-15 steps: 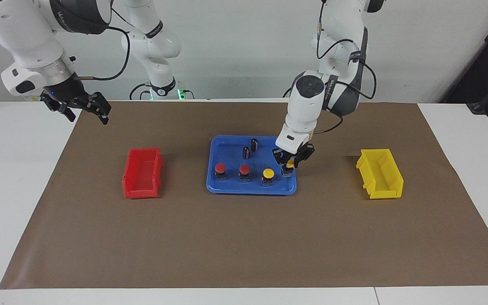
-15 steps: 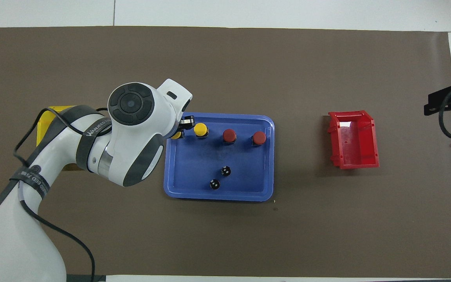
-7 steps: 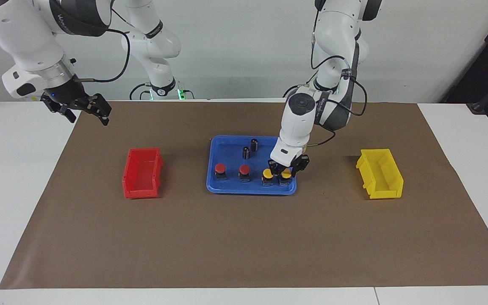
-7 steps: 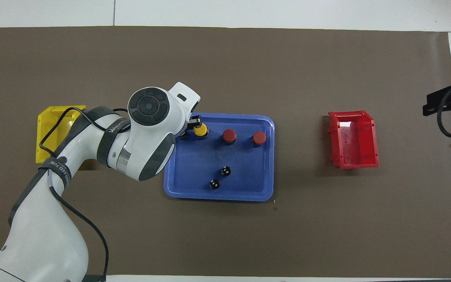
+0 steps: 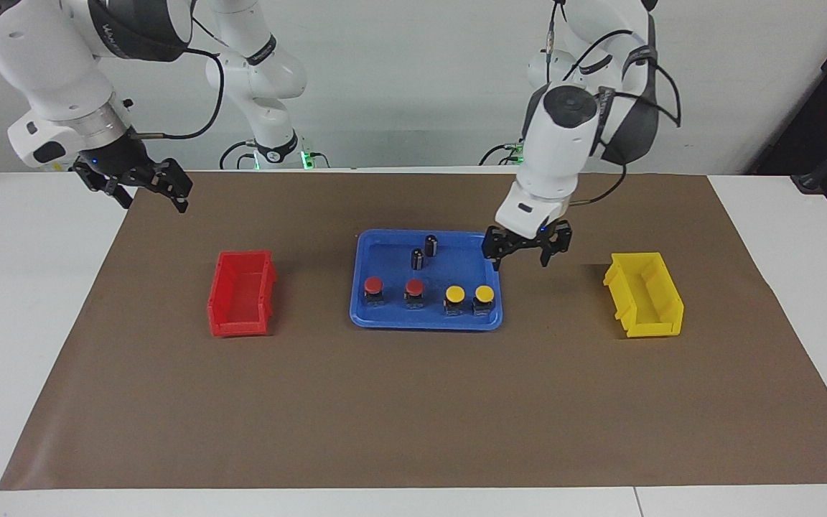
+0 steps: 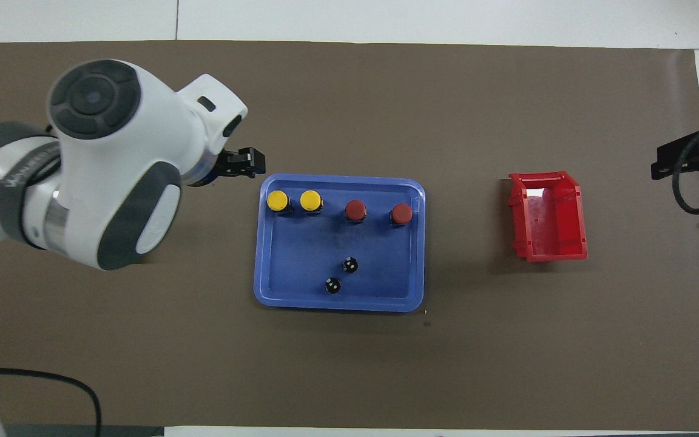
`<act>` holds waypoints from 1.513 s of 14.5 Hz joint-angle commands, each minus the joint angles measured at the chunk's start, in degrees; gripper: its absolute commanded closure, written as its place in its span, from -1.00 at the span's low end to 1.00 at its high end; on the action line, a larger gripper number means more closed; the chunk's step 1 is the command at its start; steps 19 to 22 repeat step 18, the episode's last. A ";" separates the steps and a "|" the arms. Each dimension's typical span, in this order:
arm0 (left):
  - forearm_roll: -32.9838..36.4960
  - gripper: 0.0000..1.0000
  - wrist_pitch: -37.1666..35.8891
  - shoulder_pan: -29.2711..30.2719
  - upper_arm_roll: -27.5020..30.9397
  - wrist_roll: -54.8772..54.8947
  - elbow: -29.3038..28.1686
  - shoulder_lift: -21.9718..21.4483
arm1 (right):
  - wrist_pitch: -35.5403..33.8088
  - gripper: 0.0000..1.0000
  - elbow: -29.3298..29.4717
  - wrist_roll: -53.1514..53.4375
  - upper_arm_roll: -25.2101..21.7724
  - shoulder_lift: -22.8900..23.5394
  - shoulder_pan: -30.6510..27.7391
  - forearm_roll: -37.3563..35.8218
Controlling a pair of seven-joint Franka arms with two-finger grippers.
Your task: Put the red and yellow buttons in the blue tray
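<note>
Left gripper [image 5: 526, 250] spread, empty, up beside tray [image 5: 367, 316]; right gripper [image 5: 142, 185] spread, waiting. Buttons [image 5: 484, 299] below jaws: light, rigid, probably top-heavy; pinch square base.

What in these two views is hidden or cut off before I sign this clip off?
- Yellow bin: hidden in the overhead view by the left arm's white body.
- Left end effector: in the overhead view only a dark tip shows past the wrist.
- Right end effector: cut off by the overhead view's edge.
- Button bases: mostly under the caps seen from overhead.
</note>
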 commanded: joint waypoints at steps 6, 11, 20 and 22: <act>-0.25 -1.00 -8.15 17.80 -0.27 23.74 -0.74 -7.28 | -0.90 -1.00 0.22 -1.16 0.43 -0.08 -0.68 0.49; -0.17 -1.00 -9.64 19.21 -0.18 25.78 -0.74 -8.86 | -1.08 -1.00 0.22 -1.16 0.43 -0.08 -0.68 0.49; 0.10 -1.00 -16.04 19.91 -0.26 25.87 2.06 -11.50 | -1.08 -1.00 0.22 -1.16 0.43 -0.08 -0.59 0.49; 0.10 -1.00 -16.04 19.91 -0.26 25.87 2.06 -11.50 | -1.08 -1.00 0.22 -1.16 0.43 -0.08 -0.59 0.49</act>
